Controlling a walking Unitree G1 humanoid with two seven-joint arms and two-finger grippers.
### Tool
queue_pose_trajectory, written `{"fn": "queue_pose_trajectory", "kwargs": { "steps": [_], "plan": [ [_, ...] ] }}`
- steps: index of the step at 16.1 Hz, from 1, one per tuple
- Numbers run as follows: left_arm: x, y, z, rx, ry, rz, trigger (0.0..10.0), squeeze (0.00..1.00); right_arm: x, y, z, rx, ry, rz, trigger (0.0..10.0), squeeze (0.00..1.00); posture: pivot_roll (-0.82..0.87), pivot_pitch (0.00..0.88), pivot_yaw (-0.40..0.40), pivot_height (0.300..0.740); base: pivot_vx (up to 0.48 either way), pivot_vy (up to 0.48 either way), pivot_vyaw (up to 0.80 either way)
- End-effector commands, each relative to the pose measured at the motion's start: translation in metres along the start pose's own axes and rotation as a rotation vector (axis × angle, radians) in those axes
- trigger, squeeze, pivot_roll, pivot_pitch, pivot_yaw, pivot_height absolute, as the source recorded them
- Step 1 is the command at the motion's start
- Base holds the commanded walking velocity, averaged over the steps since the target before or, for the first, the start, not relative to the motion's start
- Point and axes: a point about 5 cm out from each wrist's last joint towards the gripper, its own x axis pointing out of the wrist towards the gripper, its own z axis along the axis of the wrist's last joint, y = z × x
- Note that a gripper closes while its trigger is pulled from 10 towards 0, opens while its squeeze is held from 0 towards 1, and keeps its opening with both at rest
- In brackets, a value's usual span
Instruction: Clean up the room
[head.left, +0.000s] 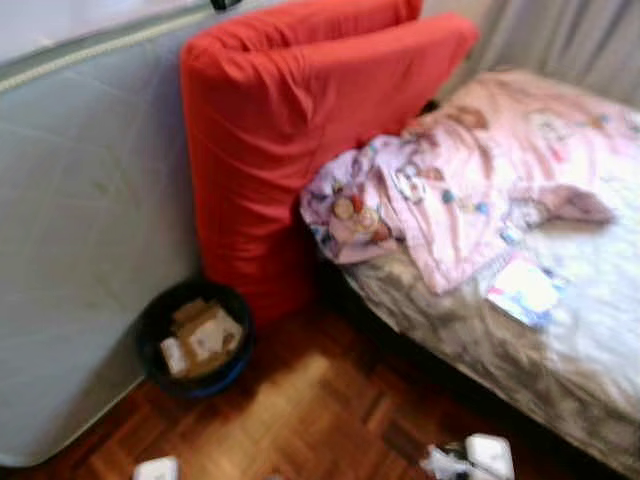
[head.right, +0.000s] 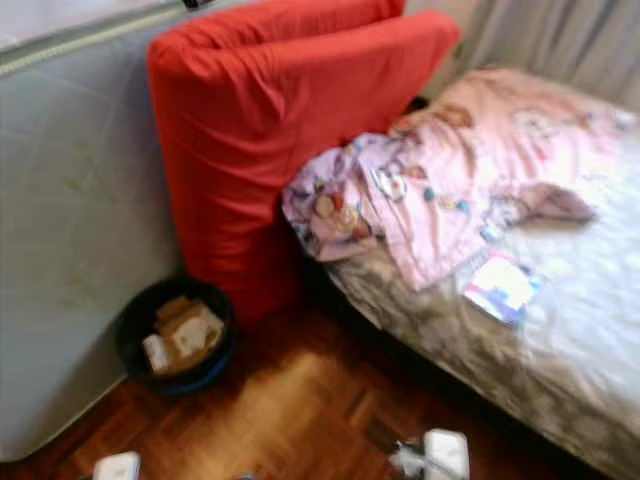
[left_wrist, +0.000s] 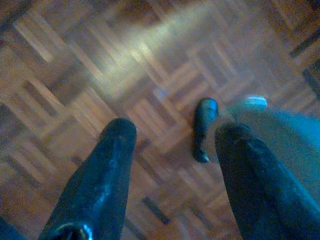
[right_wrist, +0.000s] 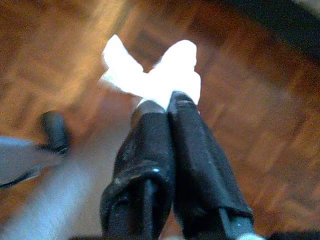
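In the right wrist view my right gripper (right_wrist: 165, 102) is shut on a crumpled white tissue (right_wrist: 150, 75), which sticks out past the fingertips above the parquet floor. The same tissue (head.left: 438, 463) shows at the bottom edge of the left eye view, right of centre. My left gripper (left_wrist: 175, 132) is open over bare parquet with nothing between its fingers. A round dark bin (head.left: 150, 325) holding cardboard and paper scraps (head.left: 203, 335) stands on the floor to the left, at the foot of the red mattress.
A grey mattress (head.left: 90, 230) leans upright on the left, with a folded red mattress (head.left: 290, 130) beside it. On the right is a bed (head.left: 600, 300) with a pink patterned blanket (head.left: 470, 180) and a small packet (head.left: 522, 290). Parquet floor (head.left: 300, 410) lies between bin and bed.
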Motion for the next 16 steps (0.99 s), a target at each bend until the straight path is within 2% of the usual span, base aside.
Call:
{"fn": "queue_pose_trajectory", "kwargs": {
  "steps": [1, 8, 16],
  "plan": [
    [-0.001, -0.002, -0.007, 0.008, 0.03, -0.008, 10.0, 0.0, -0.001, -0.01, -0.003, -0.002, 0.017, -0.026, 10.0, 0.0, 0.03, 0.149, -0.013, 0.74, 0.0, 0.48, 0.0],
    [-0.002, 0.0, -0.008, 0.008, 0.033, -0.008, 10.0, 0.0, -0.003, -0.022, -0.002, -0.001, 0.015, -0.036, 10.0, 0.0, 0.03, 0.155, -0.015, 0.74, 0.0, 0.48, 0.0],
    [-0.001, -0.006, -0.009, 0.007, 0.035, -0.01, 10.0, 0.0, -0.001, -0.008, -0.003, -0.005, 0.017, -0.019, 10.0, 0.0, 0.03, 0.162, -0.016, 0.74, 0.0, 0.48, 0.0]
  ]
}}
